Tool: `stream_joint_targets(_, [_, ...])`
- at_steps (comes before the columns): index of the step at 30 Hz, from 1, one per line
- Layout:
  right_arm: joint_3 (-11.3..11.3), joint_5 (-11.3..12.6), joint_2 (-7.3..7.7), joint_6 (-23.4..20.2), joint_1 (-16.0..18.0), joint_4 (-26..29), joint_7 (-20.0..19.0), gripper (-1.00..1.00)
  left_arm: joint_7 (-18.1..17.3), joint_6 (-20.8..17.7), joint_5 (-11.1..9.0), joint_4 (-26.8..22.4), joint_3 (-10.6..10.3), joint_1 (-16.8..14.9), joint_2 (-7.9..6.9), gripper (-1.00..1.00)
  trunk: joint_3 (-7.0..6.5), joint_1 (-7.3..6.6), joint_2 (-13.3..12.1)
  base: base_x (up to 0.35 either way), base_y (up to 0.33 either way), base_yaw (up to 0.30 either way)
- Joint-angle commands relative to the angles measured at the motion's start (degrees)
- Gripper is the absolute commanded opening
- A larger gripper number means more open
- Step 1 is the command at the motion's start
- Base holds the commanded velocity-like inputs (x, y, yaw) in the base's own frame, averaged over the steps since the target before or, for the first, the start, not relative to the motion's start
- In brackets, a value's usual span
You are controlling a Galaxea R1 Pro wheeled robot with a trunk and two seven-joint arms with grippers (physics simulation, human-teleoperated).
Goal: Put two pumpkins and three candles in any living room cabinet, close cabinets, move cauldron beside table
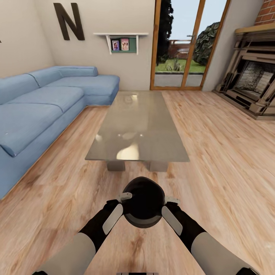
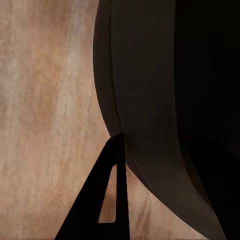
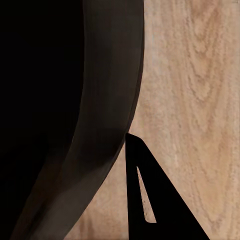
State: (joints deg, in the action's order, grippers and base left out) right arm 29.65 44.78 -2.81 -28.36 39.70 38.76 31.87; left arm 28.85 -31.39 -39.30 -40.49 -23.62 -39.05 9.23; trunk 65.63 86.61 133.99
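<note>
Gripping the cauldron (image 1: 144, 201) from both sides, left tool (image 1: 123, 202) and right tool (image 1: 167, 204); table (image 1: 152, 149) just ahead.

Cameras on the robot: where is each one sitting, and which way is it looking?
Head view: up on the robot's head, looking forward and down at the cauldron held between both arms, the left hand and right hand, with the table just beyond.
Left wrist view: on the left arm, looking along a dark finger at the cauldron's side over the floor.
Right wrist view: on the right arm, looking along its finger at the cauldron's other side.
Both wrist views share the cauldron and wooden floor.
</note>
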Motion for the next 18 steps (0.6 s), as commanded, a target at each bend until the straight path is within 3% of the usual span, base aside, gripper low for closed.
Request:
stream_joint_targets(1, [0.46,2.24,0.09,0.41,0.11,0.1,0.38,-1.0,0.59,0.1,-1.04,-0.11,-0.58,-0.04,-0.44,-1.0,0.04,0.01,0.03,0.244,0.07,-0.002])
stream_joint_targets(18, [0.5,2.24,0.05,0.41,0.1,0.12,0.38,-1.0,0.59,0.11,-1.02,-0.11,-0.59,-0.05,-0.44,-1.0,0.04,0.01,0.03,0.217,0.01,0.0])
